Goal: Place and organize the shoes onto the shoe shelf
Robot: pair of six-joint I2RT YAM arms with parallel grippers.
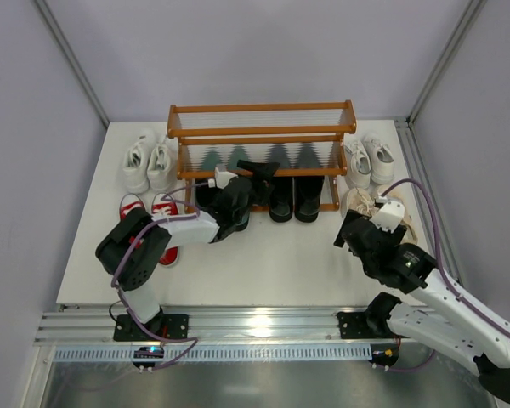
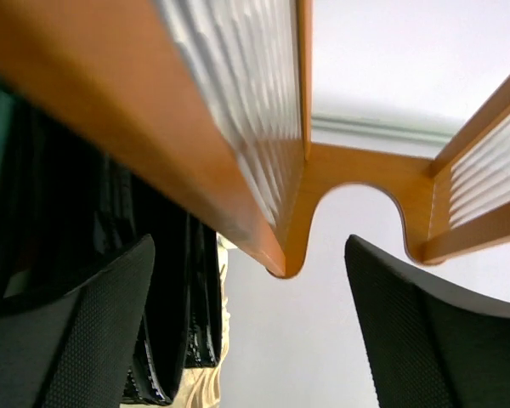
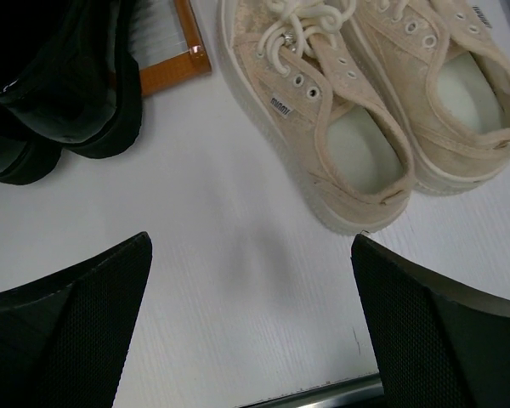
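Shoe shelf (image 1: 262,108), dark loafers (image 1: 294,200) on lowest tier, left end effector (image 2: 248,327) and right end effector (image 3: 251,327) spread wide

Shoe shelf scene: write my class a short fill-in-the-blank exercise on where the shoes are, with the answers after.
1. The red sneakers stand off the shoe shelf, near its ___ end.
2. The beige sneakers lie on the ___, not on a tier.
3. The right end effector near them is ___ and holds nothing.
4. White sneakers stand at the shelf's left end and more at its right: ___ pairs.
Answers: left, table, open, two.
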